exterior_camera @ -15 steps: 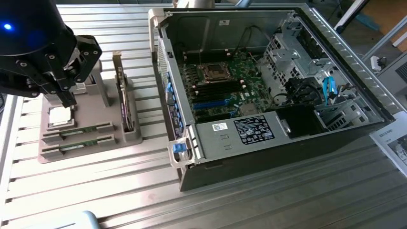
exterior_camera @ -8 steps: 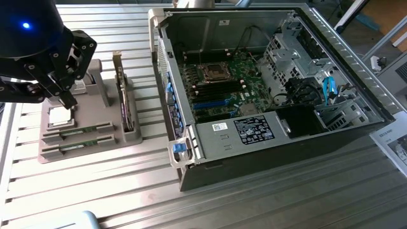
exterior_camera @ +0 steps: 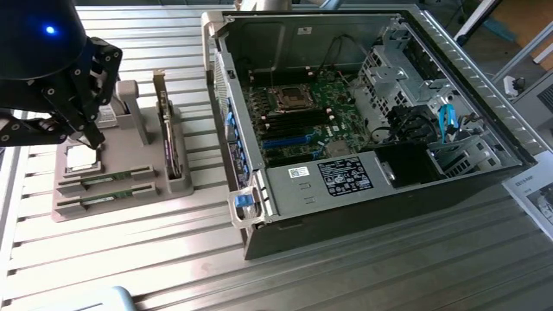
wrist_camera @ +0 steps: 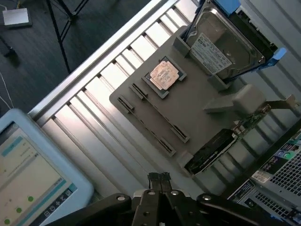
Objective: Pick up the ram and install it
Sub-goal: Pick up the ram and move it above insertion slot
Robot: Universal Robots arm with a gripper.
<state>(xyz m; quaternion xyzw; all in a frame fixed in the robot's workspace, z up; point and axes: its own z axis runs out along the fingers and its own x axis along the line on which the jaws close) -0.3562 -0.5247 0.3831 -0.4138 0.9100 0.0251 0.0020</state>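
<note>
Parts count — two ram sticks (exterior_camera: pixel 112 178), one CPU chip (wrist_camera: pixel 164 75), one hard drive (wrist_camera: pixel 225 44), one expansion card (wrist_camera: pixel 211 148), one computer case (exterior_camera: pixel 484 84).

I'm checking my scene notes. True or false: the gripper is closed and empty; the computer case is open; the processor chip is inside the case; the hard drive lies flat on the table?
Gripper closed and empty: true.
Computer case open: true.
Processor chip inside the case: false; it sits on the gray holder.
Hard drive flat on the table: false; it stands upright in the holder.
</note>
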